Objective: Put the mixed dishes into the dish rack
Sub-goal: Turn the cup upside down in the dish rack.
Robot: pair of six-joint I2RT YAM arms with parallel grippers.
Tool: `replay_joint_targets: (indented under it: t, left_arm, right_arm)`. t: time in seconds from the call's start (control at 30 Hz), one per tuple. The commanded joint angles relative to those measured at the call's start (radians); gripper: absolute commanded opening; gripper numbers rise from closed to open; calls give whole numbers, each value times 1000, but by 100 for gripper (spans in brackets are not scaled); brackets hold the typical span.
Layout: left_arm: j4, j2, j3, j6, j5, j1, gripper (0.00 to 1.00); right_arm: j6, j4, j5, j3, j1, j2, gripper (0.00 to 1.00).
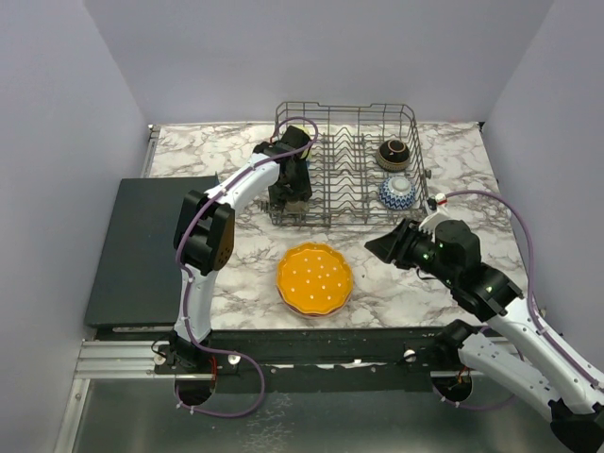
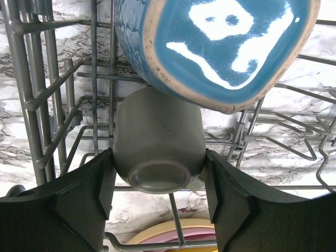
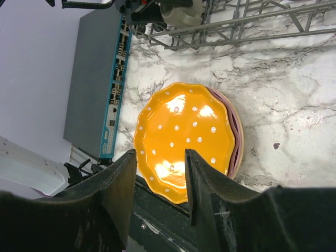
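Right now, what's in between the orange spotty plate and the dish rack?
Nothing, just bare marble tabletop between the orange plate and the dish rack; the top view shows it.

A grey wire dish rack [image 1: 340, 168] with rows of upright tines stands at the far middle of the marbled surface [image 1: 236, 274]. In its right end sit two small bowls: a dark brown bowl [image 1: 393, 153] farther back and a blue-and-white patterned bowl [image 1: 397, 192] nearer.

At the rack's left end, a speckled grey mug [image 2: 157, 142] is gripped at its sides by the left tool [image 2: 158, 157], its base turned toward the wrist camera. Just beyond it, a blue mug [image 2: 220, 47] shows its glossy blue underside.

In front of the rack, a scalloped orange plate [image 1: 314, 277] with white dots lies flat, stacked on a pink plate [image 3: 237, 131].
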Motion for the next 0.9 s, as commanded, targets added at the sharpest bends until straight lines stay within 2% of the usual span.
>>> replay_joint_targets:
  t: [0.0,0.3,0.37,0.67,0.77,0.87]
  left_arm:
    - [-3,11,44,18,-27,8,48]
    - [-12,0,47,23,-24,8,53]
    - [-12,0,47,26,-23,9,57]
    - [-14,9,36,26,-6,8,59]
    - [-14,14,33,27,0,7,67]
    - [-15,20,33,28,5,8,68]
  right_arm:
    - [-18,-4,4,9,-3,12,48]
    - [-19,-4,-4,27,-3,27,48]
    - [-18,-5,-8,31,-4,29,48]
    - [-6,-6,-11,20,-3,21,48]
    - [-2,-9,-11,16,-4,14,48]
    - [1,-9,-11,11,-4,8,49]
